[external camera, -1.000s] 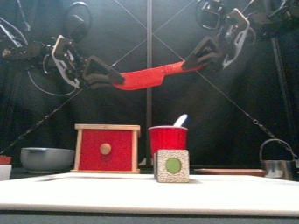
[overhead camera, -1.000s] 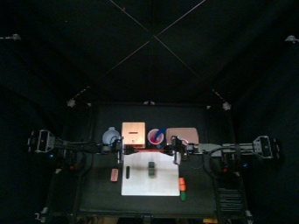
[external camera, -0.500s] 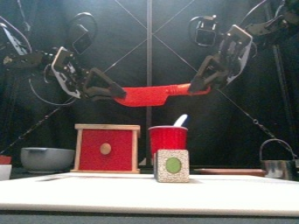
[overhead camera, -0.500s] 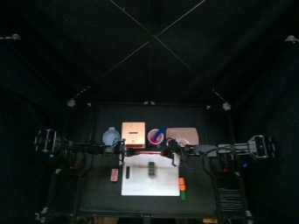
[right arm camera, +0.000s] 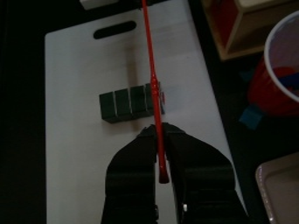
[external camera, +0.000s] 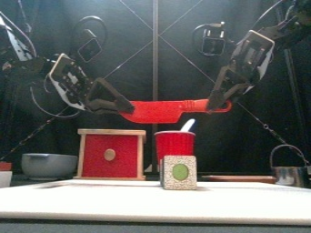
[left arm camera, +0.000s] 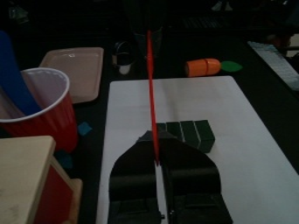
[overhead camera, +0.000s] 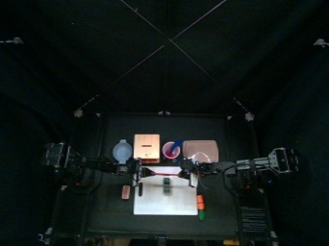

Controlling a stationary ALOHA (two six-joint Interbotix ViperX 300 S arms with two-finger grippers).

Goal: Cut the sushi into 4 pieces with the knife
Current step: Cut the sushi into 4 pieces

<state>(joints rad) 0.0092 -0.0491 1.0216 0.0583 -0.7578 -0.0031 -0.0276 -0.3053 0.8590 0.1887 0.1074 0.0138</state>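
Now the cup (external camera: 174,147) is standing behind the board (overhead camera: 167,195), between the box (external camera: 112,155) and the tray (overhead camera: 201,149). It is holding something blue (left arm camera: 6,70), and a pale tip is poking above its rim. The bowl (external camera: 49,165) is sitting at the left end of that row, and what it is holding cannot be told.

Both arms are reaching in from the sides and angling down toward the middle, sharing one red knife (external camera: 170,108). The left pincer (external camera: 118,103) is pinching one end and the right pincer (external camera: 223,103) is pinching the other. The blade is hanging roughly level in the air, sagging slightly, higher than the cup's rim.

Both wrist views are showing the knife running past the sushi's back end. The sushi is lying near the board's middle, its dark green blocks pressed together in a row.

An orange toy (left arm camera: 204,66) with a green top is lying on the worktop (overhead camera: 115,207), just off the board's right edge.
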